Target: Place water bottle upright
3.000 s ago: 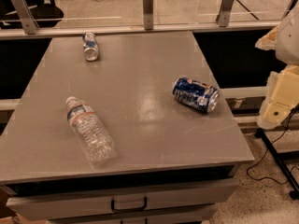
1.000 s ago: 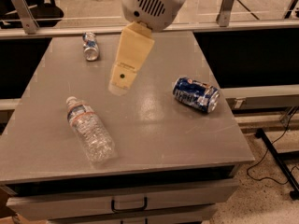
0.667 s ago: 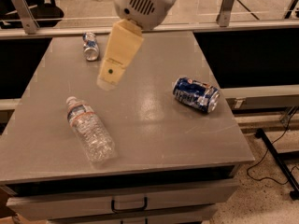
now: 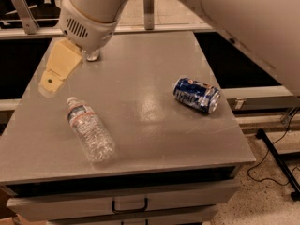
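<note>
The gripper is hanging over the far left part of the grey table, and it cannot be told whether it is released or clenched. Just beside and nearer the camera, the water bottle is lying on its side, white cap pointing toward the gripper, apart from it. A blue soda can is lying tipped over, well to the right.
</note>
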Controlling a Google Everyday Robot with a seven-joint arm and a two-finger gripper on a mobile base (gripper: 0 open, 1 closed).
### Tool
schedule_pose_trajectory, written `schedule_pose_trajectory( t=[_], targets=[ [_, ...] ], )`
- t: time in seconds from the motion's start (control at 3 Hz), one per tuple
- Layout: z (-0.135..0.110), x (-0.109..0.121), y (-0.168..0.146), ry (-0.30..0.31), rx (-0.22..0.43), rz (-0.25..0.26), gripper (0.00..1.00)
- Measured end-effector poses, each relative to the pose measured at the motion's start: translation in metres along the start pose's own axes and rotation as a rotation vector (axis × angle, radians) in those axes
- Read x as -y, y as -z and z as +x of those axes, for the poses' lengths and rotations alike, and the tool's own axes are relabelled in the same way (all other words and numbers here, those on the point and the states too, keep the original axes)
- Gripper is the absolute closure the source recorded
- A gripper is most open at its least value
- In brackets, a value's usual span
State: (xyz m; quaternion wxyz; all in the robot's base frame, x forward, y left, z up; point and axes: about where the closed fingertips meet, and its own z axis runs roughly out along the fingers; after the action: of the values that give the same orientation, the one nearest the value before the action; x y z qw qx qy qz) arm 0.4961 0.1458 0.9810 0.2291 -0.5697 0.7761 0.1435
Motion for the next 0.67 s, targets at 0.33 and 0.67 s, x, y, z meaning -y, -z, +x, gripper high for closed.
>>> schedule_pose_trajectory(
  t=[0.33, 0.67],
  targets=[
    [-0.001, -0.007, -0.044, -0.137, -0.033, -0.008, 0.00],
    [0.011, -0.017, -0.083, -0.261, -0.096, -0.013, 0.00]
  ],
)
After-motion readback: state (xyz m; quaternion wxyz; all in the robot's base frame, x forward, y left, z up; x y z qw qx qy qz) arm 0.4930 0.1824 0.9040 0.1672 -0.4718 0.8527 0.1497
